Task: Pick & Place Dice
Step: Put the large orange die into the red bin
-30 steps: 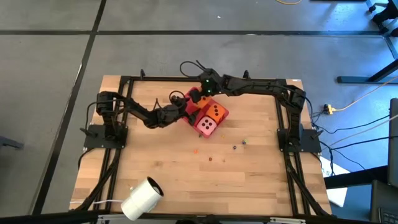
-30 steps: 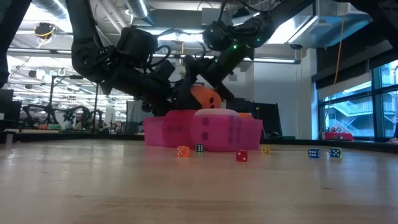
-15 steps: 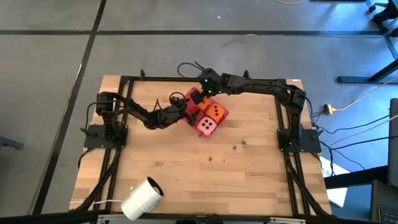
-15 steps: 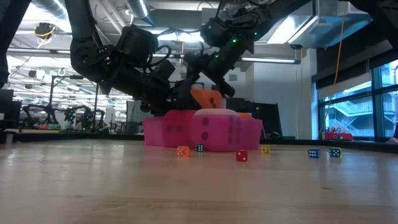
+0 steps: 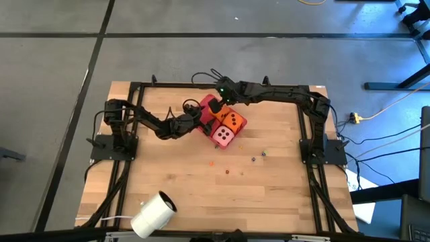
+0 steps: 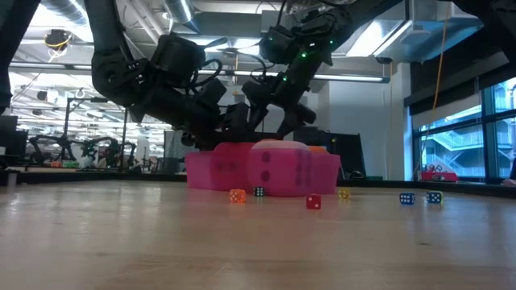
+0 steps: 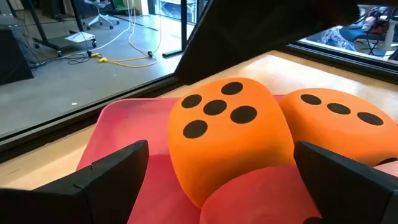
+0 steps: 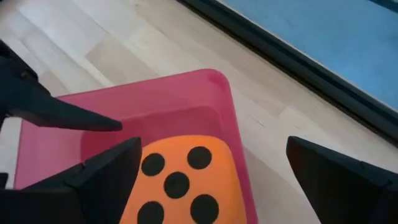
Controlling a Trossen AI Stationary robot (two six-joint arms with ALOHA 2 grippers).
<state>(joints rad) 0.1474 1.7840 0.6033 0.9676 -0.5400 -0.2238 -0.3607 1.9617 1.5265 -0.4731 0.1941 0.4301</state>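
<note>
A flat red tray (image 5: 205,106) lies on the table's far middle. Two orange dice (image 7: 230,137) (image 7: 336,121) and a red die (image 7: 261,196) sit in it, packed side by side. The pink die (image 5: 223,136) stands at the tray's near right corner. My left gripper (image 7: 221,149) is open, level at the tray's left side, with a finger on either side of the red die; whether it touches I cannot tell. My right gripper (image 8: 212,146) hangs open above an orange die (image 8: 177,183) in the tray's far part.
Several tiny coloured dice (image 5: 254,159) (image 6: 313,202) lie scattered on the wood, near and right of the tray. A white roll (image 5: 153,214) lies at the table's near left edge. A black frame (image 5: 306,87) rims the table.
The orange die that was higher up by my right gripper has dropped down among the other dice; in the low view it now sits out of sight behind the pink die. My right gripper has stayed open and shifted a little above the tray.
</note>
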